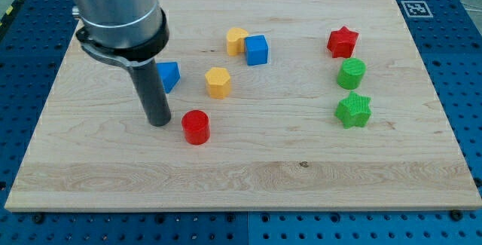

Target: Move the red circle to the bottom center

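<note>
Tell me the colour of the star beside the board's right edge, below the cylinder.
Green. The star shows clearly in the camera view, just below the green cylinder.

Wooden board (248,177) on a blue pegboard (452,19). Blue triangle (169,75) left of yellow hexagon (218,82). Yellow heart (236,41) touches blue cube (257,50). At the view's right, top to bottom: red star (343,42), green cylinder (351,73), green star (353,110)

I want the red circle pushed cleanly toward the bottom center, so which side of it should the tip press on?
Press the upper-left side wall of the red circle, coming from the view's top left. It stands upright as a round cylinder, so aim through its middle or it will likely slip aside. My tip sits just to its left, apart from it, and should move upward first.
</note>
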Robot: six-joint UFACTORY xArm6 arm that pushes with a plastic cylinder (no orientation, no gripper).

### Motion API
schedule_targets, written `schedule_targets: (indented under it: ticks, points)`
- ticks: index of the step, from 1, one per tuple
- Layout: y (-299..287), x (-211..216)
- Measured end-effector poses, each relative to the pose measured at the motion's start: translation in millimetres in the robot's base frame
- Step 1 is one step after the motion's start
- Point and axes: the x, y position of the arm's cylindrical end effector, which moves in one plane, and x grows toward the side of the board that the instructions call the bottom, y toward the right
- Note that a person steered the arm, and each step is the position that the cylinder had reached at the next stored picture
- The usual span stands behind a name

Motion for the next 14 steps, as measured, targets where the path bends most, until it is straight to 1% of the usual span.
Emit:
schedule_targets:
  ticks: [4,7,10,12,13,14]
  points:
    - [51.9,0.0]
    - [43.0,9.4]
    - [52.3,15.1]
    - [52.3,31.1]
    - [52.3,52.9]
    - [57.9,62.7]
